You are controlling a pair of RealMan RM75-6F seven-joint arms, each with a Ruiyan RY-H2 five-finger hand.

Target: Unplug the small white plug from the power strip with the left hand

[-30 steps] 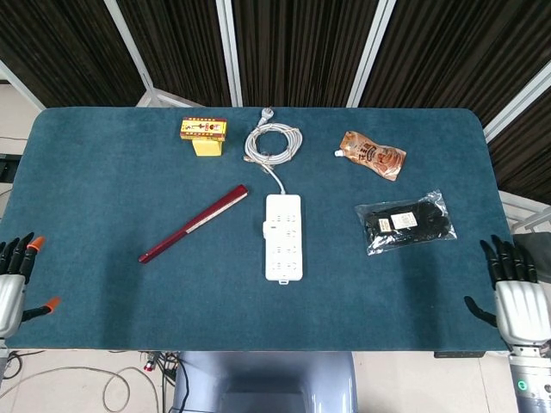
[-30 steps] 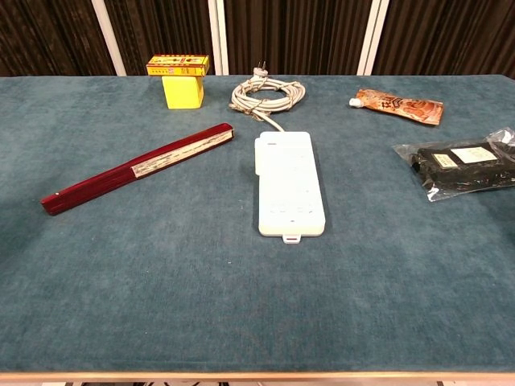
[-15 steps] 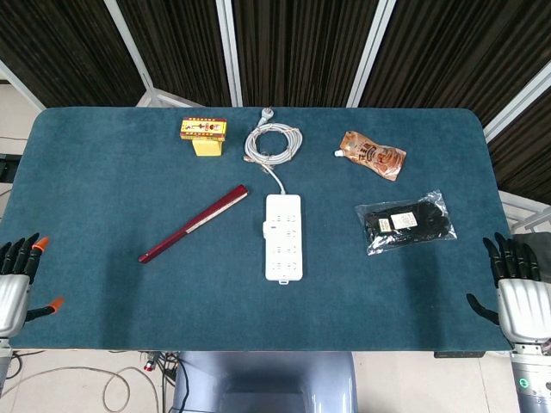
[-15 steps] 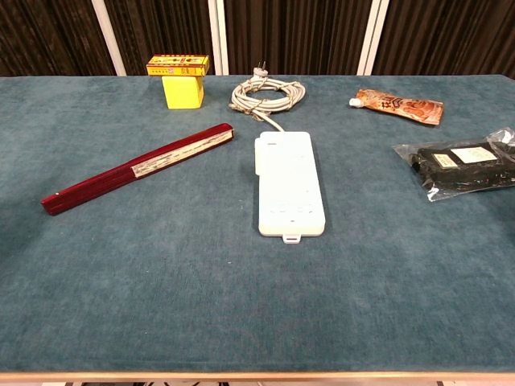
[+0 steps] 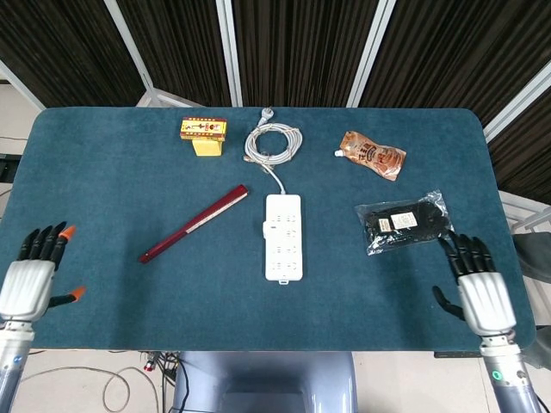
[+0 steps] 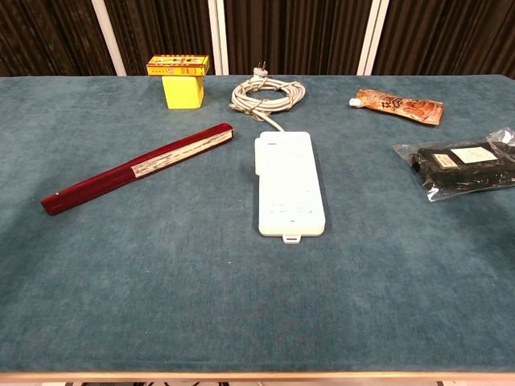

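A white power strip (image 5: 284,236) (image 6: 288,191) lies lengthwise at the middle of the blue table. A small white plug (image 5: 267,229) (image 6: 257,159) sits on its left edge. The strip's cord runs back to a coil (image 5: 273,142) (image 6: 268,95). My left hand (image 5: 33,282) hovers open over the table's front left corner, fingers spread, far from the strip. My right hand (image 5: 482,293) is open at the front right, just below a black bag. Neither hand shows in the chest view.
A dark red folded fan (image 5: 194,224) (image 6: 138,167) lies diagonally left of the strip. A yellow box (image 5: 204,136) (image 6: 181,81) stands at the back left, an orange pouch (image 5: 373,155) (image 6: 398,105) at the back right, and a black packaged item (image 5: 406,223) (image 6: 463,163) to the right.
Both hands have moved in from the table's side edges toward the middle and slightly forward over the cloth. Nothing on the table has shifted.
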